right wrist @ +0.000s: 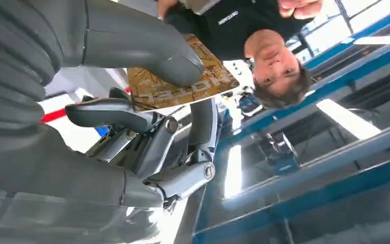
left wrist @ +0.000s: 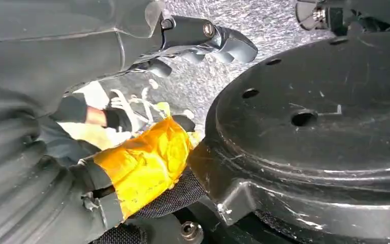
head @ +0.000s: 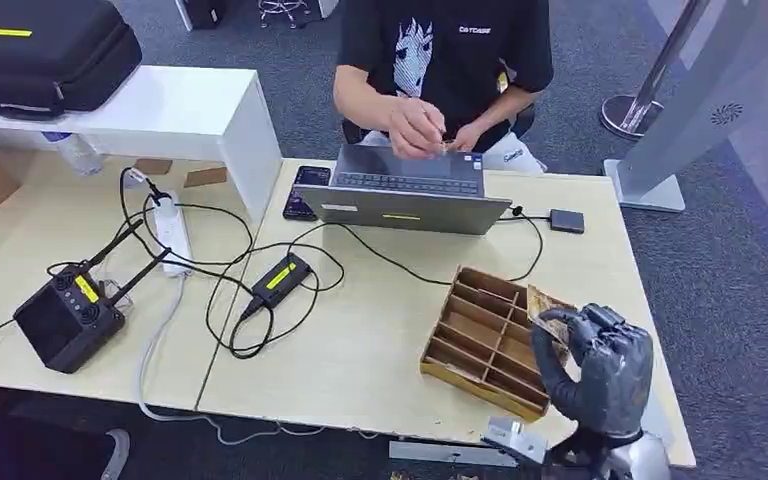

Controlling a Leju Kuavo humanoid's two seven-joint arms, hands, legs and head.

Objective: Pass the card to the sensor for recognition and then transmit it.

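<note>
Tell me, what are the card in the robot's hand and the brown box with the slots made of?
The tan patterned card in the right hand looks like thin printed cardboard or wood, matte. The brown slotted tray looks like unpainted wood, with thin flat dividers.

Open grey laptop [head: 412, 192] at the far edge of the pale counter [head: 360, 340], dark phone [head: 307, 190] just beside. White power strip [head: 171, 232] and tangled black cables [head: 230, 290] toward the left, near a black box with antennas [head: 68, 318]. Black case [head: 45, 50] on a white shelf [head: 180, 115]. Person in black shirt [head: 445, 45] seated behind.
</note>
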